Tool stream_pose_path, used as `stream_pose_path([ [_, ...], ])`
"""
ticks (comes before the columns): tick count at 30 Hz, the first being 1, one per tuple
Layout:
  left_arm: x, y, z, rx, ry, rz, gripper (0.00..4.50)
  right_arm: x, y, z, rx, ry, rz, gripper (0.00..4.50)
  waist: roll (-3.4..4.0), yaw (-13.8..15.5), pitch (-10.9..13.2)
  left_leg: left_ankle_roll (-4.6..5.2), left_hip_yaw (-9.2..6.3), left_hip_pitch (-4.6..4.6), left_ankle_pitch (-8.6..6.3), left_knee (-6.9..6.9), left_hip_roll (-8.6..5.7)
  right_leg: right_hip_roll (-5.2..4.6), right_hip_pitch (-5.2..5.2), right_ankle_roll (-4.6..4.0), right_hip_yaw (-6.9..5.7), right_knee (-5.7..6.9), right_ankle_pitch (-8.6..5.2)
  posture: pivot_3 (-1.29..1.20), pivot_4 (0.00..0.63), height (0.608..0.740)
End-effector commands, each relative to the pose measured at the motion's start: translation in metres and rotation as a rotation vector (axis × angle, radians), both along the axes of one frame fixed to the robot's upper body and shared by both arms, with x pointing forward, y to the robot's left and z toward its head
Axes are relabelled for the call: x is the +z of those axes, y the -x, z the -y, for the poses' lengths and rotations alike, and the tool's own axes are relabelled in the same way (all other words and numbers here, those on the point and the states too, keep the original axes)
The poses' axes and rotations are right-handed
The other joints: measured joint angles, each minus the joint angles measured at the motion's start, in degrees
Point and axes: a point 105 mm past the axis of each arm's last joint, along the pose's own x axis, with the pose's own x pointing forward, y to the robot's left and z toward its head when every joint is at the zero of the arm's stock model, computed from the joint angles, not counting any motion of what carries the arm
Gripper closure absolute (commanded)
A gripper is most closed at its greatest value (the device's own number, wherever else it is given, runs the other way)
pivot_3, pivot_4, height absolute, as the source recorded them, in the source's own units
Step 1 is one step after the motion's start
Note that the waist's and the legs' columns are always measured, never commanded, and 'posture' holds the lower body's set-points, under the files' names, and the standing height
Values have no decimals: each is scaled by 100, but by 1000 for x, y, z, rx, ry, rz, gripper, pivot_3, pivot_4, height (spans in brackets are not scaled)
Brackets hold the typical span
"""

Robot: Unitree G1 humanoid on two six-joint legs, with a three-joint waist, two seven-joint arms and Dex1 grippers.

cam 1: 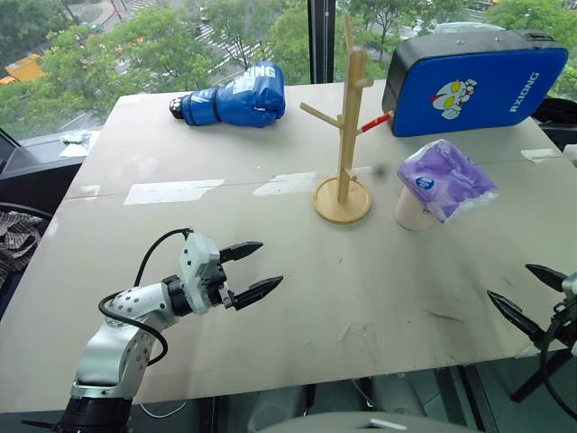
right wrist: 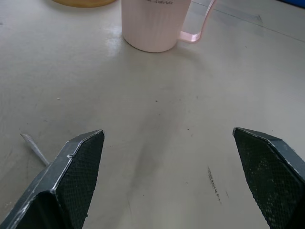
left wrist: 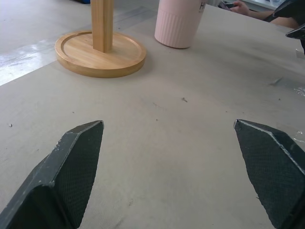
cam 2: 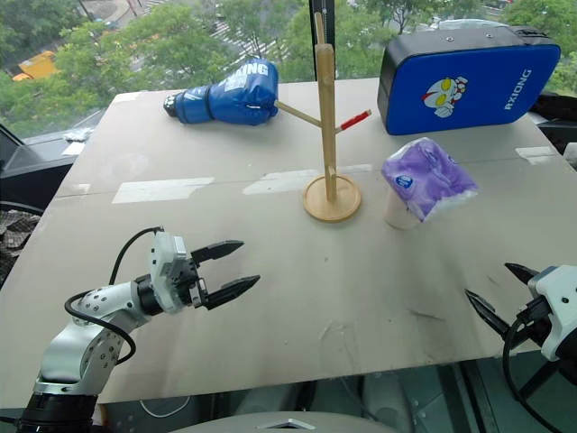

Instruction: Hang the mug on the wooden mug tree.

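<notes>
mug on table, untouched | left gripper agape, empty | right gripper agape, empty

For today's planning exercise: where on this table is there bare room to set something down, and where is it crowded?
Free: the wide table stretch between the left gripper and right gripper, and the patch between boxing glove and left gripper. Crowded: the wooden mug tree, the mug under the tissue pack, the blue pad.
</notes>
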Motion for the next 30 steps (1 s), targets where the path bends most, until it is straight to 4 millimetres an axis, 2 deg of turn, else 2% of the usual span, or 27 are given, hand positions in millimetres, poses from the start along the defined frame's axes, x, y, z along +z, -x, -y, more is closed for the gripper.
stream_pose_path([
  [1, 14, 4, 2, -68, 33, 37, 0, 29, -14, -10, 32, 40, 132, 126, 0, 0, 0, 0, 0, 0, 0, 0, 0, 0, 0, 0, 0, 0, 0, 0, 150, 740],
  [4, 25, 22, 15, -224, 77, 59, 0, 71, -34, -40, 109, 159, 300, 126, 15, -95, 6, 0, 15, 2, 0, 1, 2, 1, -4, -1, 9, 0, 1, 0, 150, 740],
  [7, 25, 31, 17, -278, 78, 71, 0, 90, -41, -53, 175, 197, 350, 126, 1, -111, 0, 0, 16, 2, 0, -1, 5, -5, -3, 0, -1, -3, 0, 0, 150, 740],
  [10, 25, 35, 15, -285, 89, 70, 0, 98, -47, -61, 218, 255, 357, 126, -7, -27, -2, -3, -8, -10, -1, -1, 19, 5, -2, -3, -28, -18, 1, 0, 150, 740],
  [15, 26, 36, 15, -278, 110, 98, 0, 96, -64, -73, 252, 337, 369, 126, -6, 2, -2, 1, -7, -21, -3, -2, 16, 0, -1, -4, -33, -44, 3, 0, 150, 740],
  [17, 29, 40, 14, -294, 131, 118, 0, 90, -73, -74, 267, 407, 365, 126, -5, -3, -1, 1, -6, -20, -4, -2, 17, 0, 1, -4, -33, -46, 3, 0, 150, 740],
  [22, 30, 48, 19, -306, 156, 128, 0, 72, -95, -72, 272, 495, 327, 126, -4, -9, 0, 2, -2, -20, -4, -2, 17, 0, 1, -4, -32, -47, 3, 0, 150, 740],
  [27, 32, 51, 27, -279, 154, 141, 0, 67, -109, -71, 253, 497, 309, 126, -4, -8, 1, 2, -2, -20, -4, -2, 17, 0, 1, -4, -29, -47, 3, 0, 150, 740],
  [29, 33, 53, 31, -272, 154, 146, 0, 69, -111, -72, 251, 489, 310, 640, -4, -5, 1, 2, -2, -20, -4, -2, 17, 0, 0, -4, -28, -47, 3, 0, 150, 740],
  [30, 34, 53, 32, -269, 154, 147, 0, 69, -112, -73, 252, 487, 311, 1048, -4, -2, 1, 2, -3, -21, -4, -2, 17, 0, 0, -4, -29, -47, 3, 0, 150, 740],
])
